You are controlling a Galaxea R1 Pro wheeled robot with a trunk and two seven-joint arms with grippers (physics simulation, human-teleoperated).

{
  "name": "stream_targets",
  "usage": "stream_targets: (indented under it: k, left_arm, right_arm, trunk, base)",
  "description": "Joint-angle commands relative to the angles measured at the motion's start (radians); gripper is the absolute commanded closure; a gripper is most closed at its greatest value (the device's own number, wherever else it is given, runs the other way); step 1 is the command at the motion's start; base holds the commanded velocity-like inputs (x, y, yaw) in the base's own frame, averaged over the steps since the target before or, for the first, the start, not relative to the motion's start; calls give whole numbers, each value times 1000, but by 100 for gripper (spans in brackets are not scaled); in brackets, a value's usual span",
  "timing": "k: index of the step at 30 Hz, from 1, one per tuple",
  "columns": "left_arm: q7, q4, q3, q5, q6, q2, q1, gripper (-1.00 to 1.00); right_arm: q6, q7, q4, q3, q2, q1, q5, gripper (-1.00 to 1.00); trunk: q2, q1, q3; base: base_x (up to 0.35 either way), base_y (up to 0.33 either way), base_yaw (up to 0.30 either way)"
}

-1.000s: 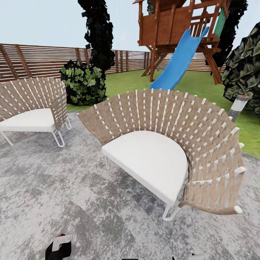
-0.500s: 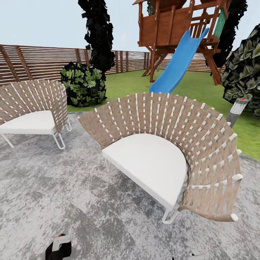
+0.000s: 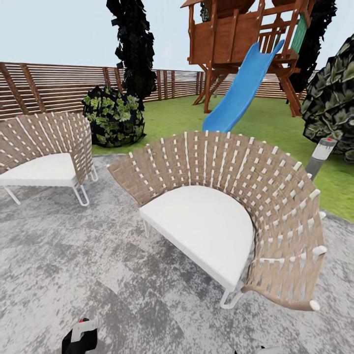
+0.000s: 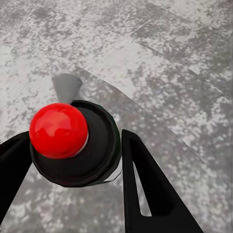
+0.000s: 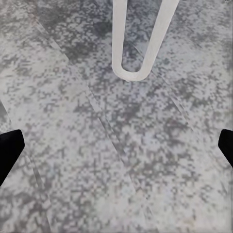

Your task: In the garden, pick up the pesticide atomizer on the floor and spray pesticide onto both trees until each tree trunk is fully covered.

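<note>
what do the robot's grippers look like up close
The left gripper has two flat matte-black fingers; the clearer one is a long tapering wedge with a narrow slot cut near its base. The right gripper shows the same plain black finish at its fingertips. No cables or markings are visible on either.
</note>
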Motion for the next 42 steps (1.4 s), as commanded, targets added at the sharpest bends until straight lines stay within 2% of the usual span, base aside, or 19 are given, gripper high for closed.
stream_targets:
  k: [1, 15, 27, 42]
  left_arm:
    - [0, 0, 0, 0, 0, 0, 0, 100]
    - [2, 0, 0, 1, -5, 0, 1, 100]
    - [1, 0, 0, 1, -4, -1, 2, 100]
    - [1, 0, 0, 0, -3, -6, 2, 100]
  right_arm:
    - [0, 0, 0, 0, 0, 0, 0, -100]
    - [0, 0, 1, 0, 0, 0, 0, -100]
    - [0, 0, 1, 0, 0, 0, 0, -100]
    - [0, 1, 1, 1, 0, 0, 0, -100]
  trunk:
    - [7, -4, 3]
    - [14, -8, 6]
    - [14, -8, 6]
    - [14, -8, 6]
  base:
    - [0, 0, 0]
    - [-5, 1, 0]
    - [-236, 150, -4]
    - [-56, 66, -237]
